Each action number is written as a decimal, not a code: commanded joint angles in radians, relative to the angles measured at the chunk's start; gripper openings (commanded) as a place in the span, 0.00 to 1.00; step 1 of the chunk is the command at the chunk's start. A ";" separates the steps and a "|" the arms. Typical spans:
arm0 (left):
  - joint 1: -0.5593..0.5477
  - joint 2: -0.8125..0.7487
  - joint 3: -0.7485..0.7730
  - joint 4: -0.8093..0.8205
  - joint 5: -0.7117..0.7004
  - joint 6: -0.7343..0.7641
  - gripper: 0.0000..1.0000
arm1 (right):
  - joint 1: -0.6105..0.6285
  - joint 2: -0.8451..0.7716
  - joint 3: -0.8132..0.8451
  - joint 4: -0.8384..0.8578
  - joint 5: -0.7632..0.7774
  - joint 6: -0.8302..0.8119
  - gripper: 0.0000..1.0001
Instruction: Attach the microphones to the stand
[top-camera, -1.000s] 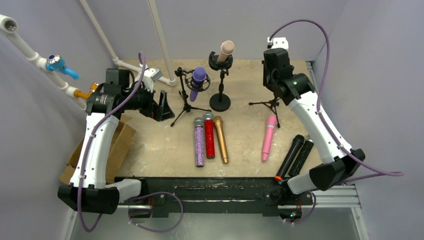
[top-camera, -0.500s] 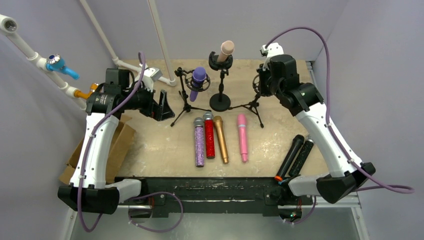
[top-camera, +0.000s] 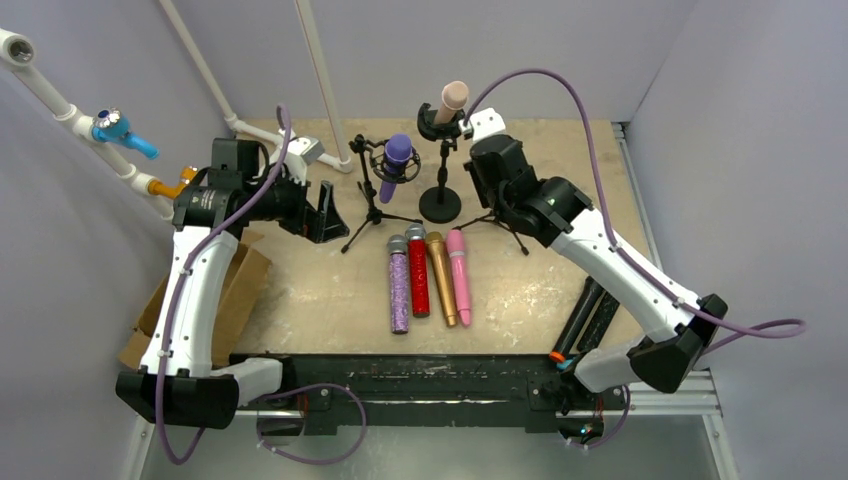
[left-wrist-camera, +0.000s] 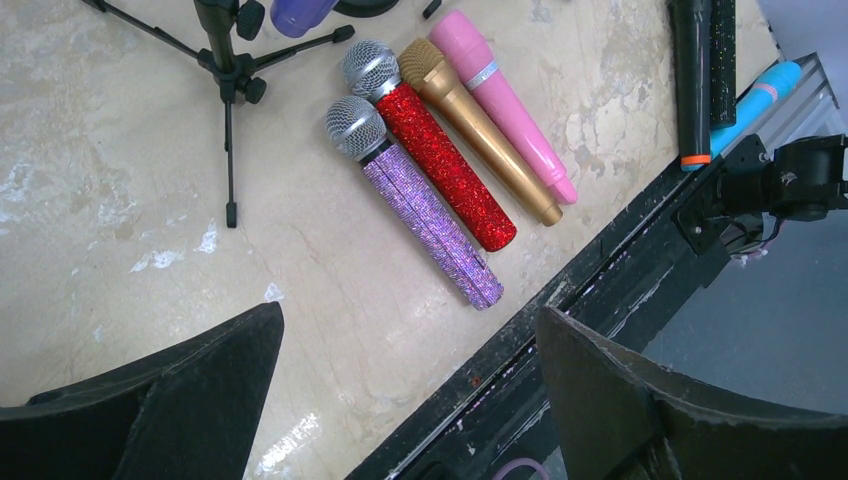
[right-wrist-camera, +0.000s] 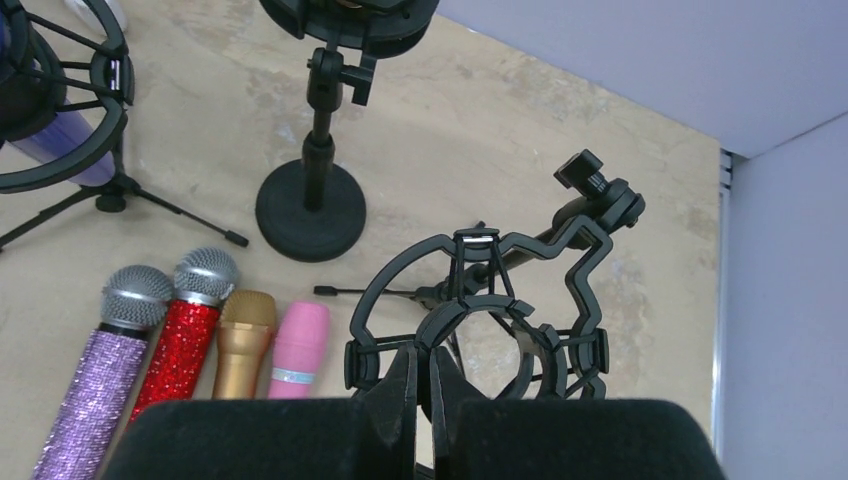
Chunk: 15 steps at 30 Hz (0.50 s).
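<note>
Since a second ago the right pincer (top-camera: 490, 185) has dragged the tripod stand (top-camera: 515, 232) leftward. The pink microphone (top-camera: 458, 275) now lies touching the gold microphone (top-camera: 441, 280) on the bench (top-camera: 320, 290). From above, the left pincer (top-camera: 325, 212) hovers at the far left. Its wrist view shows it wide open and empty. The right wrist view shows the right pincer's fingers closed on the stand's shock mount (right-wrist-camera: 478, 300). The step is best done by setting the stand upright with its legs flat before fetching a microphone.
</note>
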 joint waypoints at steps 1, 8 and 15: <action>0.008 -0.026 0.001 0.023 0.016 -0.004 0.97 | 0.046 0.036 0.002 -0.108 0.209 0.021 0.00; 0.008 -0.023 0.003 0.021 0.039 -0.013 0.97 | 0.095 0.004 0.009 -0.189 0.236 0.109 0.00; 0.008 -0.027 0.007 0.012 0.042 -0.009 0.97 | 0.099 -0.030 0.063 -0.233 0.221 0.127 0.00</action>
